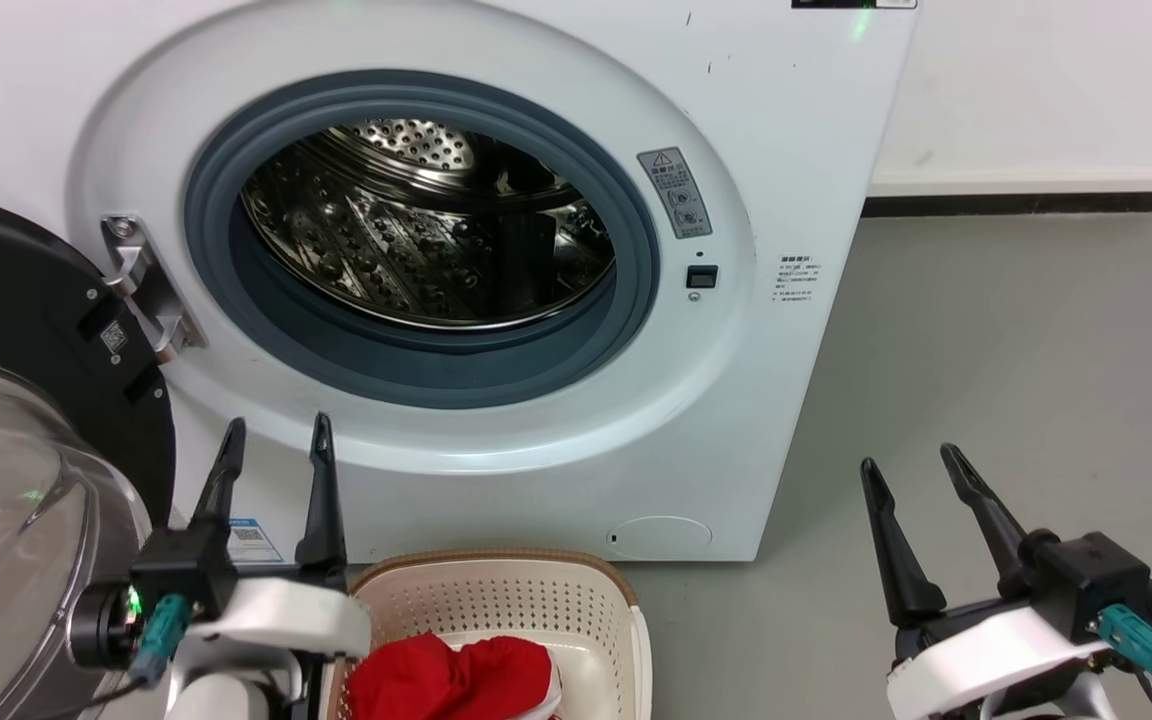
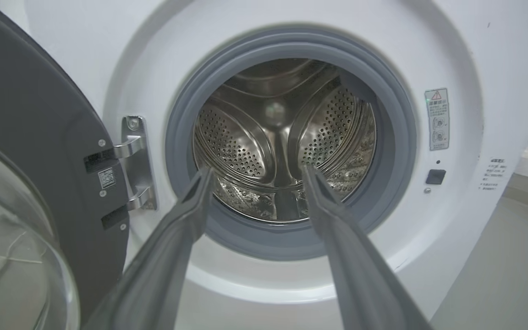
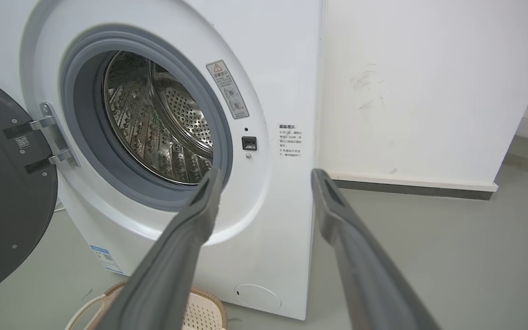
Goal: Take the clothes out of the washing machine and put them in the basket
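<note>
We are holding both jaws wide open, empty; the clothes [image 1: 446, 675] are lying in the basket [image 1: 536, 598] beside our left jaws.

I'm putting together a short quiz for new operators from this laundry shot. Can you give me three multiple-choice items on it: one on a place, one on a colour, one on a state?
1. Where do the red clothes lie?
A. In the drum
B. In the basket
C. On the floor

2. What colour is the seal ring around the porthole?
A. Grey
B. Red
C. Green

3. How does the door stand?
A. Shut and latched
B. Swung open
C. Taken off and laid flat

Answers:
1 B: the head view shows the red fabric inside the cream basket, below the machine's front.
2 A: the ring framing the steel drum is plain grey.
3 B: the black-framed door hangs off its hinge to the left, leaving the porthole uncovered.
</note>
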